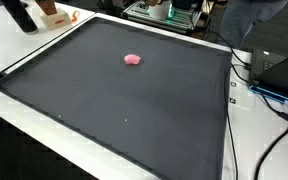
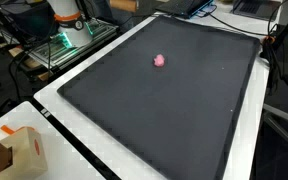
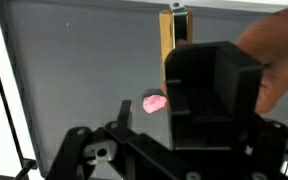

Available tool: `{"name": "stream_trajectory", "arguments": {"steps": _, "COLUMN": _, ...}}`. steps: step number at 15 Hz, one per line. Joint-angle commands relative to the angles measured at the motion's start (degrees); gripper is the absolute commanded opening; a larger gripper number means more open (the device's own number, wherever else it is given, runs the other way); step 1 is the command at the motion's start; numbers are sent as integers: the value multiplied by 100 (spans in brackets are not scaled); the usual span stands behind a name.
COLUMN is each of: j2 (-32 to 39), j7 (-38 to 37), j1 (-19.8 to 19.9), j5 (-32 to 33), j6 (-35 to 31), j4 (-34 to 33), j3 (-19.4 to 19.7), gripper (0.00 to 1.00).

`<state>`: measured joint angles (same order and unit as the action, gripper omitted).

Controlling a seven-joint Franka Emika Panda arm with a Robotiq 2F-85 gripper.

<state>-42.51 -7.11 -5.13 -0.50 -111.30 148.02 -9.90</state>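
The gripper [image 3: 192,108], open, hovers by a pink lump [image 3: 155,102] on the dark mat [image 3: 74,60], a wooden-handled tool held up to it by a person's hand.

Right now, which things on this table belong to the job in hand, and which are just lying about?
Job in hand:
- small pink lump, the thing nearest below the wrist camera
- black mat it lies on

Lying about:
- cardboard box on the white table edge, off the mat
- cables along the mat's side
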Motion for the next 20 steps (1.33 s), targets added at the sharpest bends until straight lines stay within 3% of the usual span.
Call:
{"name": "stream_trajectory", "arguments": {"steps": 1, "j2": 8, "j7": -23, "j1": -39, "j5": 25, "j6": 15, "j4": -13, "j3": 31, "gripper": 100}}
{"name": "stream_trajectory", "arguments": {"steps": 4, "j2": 54, "j7": 5, "j1": -35, "j5": 44, "j6": 25, "j4": -60, "j3": 37, "gripper": 100}}
{"name": "stream_trajectory", "arguments": {"steps": 5, "j2": 95, "j7": 21, "j1": -32, "j5": 58, "j6": 37, "j4": -106, "j3": 38, "gripper": 75}}
{"name": "stream_trajectory", "arguments": {"steps": 6, "j2": 133, "j7": 37, "j1": -28, "j5": 72, "j6": 48, "j4": -150, "j3": 40, "gripper": 73}}
{"name": "stream_trajectory", "arguments": {"steps": 12, "j2": 261, "j7": 68, "j1": -32, "j5": 104, "j6": 63, "j4": -328, "j3": 28, "gripper": 27}}
{"name": "stream_trajectory", "arguments": {"steps": 14, "j2": 351, "j7": 130, "j1": -33, "j5": 134, "j6": 55, "j4": -409, "j3": 50, "gripper": 24}}
{"name": "stream_trajectory", "arguments": {"steps": 15, "j2": 223, "j7": 36, "j1": -42, "j5": 78, "j6": 17, "j4": -311, "j3": 36, "gripper": 49}}
{"name": "stream_trajectory", "arguments": {"steps": 20, "j2": 352, "j7": 55, "j1": -45, "j5": 86, "j6": 17, "j4": -349, "j3": 41, "gripper": 49}}
